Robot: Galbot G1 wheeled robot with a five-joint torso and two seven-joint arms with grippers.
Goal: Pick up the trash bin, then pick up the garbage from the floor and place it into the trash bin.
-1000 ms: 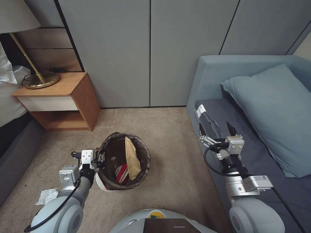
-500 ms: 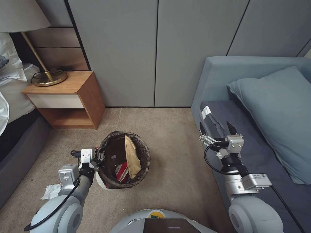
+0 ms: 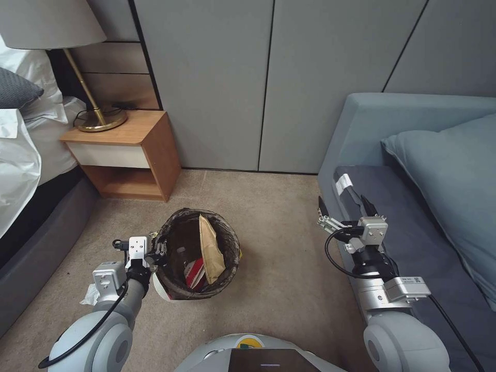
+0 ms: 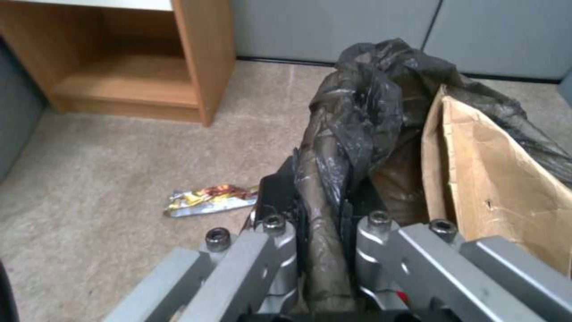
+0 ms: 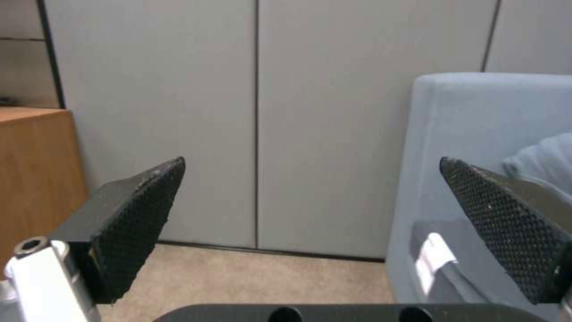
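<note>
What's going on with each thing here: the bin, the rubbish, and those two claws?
trash bin: held up at its rim, holding rubbish.
left gripper: shut on the bin's lined rim.
right gripper: open, empty, raised beside the sofa.
brown paper bag: upright inside the bin.
snack wrapper: lying on the carpet.

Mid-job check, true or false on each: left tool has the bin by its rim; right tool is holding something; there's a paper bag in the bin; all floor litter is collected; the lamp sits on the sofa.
1. The left tool grips the bin by its rim. True.
2. The right tool holds something. False: it is open and empty, raised by the sofa.
3. A paper bag stands in the bin. True.
4. All floor litter is collected. False: a wrapper lies on the carpet, and a tissue by the left arm.
5. The lamp sits on the sofa. False: it is on the nightstand.
</note>
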